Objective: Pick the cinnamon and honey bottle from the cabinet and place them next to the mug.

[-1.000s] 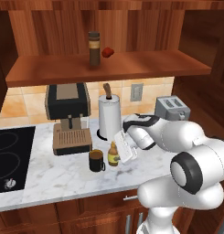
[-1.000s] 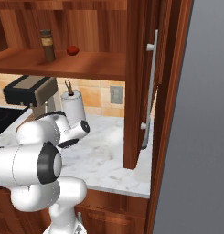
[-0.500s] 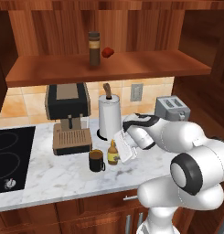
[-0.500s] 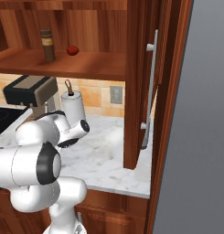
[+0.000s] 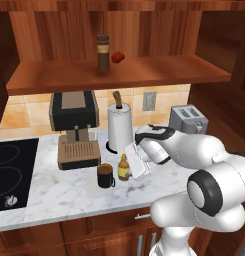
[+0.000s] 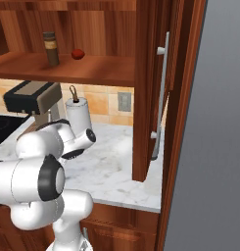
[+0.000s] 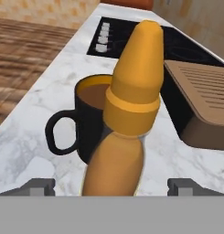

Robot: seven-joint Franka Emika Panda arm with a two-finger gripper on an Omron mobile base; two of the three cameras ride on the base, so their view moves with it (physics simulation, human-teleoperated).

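The honey bottle [image 5: 124,168] stands upright on the marble counter, just right of the dark mug [image 5: 105,176]. In the hand view the honey bottle [image 7: 127,114] rises close in front of the mug [image 7: 88,125], between my fingertips [image 7: 39,185], which stand wide apart and clear of it. My gripper [image 5: 131,162] is open at counter level, right beside the bottle. The cinnamon [image 5: 102,54] stands upright on the cabinet shelf [image 5: 159,70]. From the right base view, the cinnamon [image 6: 51,48] is at the shelf's left.
A small red lump [image 5: 117,57] lies next to the cinnamon. A coffee machine [image 5: 74,127], a paper towel roll [image 5: 119,127] and a toaster [image 5: 189,119] line the back of the counter. A black cooktop [image 5: 9,175] is at left. The open cabinet door [image 6: 163,93] hangs at right.
My gripper's fingers have spread apart and let go of the honey bottle, which stays standing beside the mug. The arm has barely moved.
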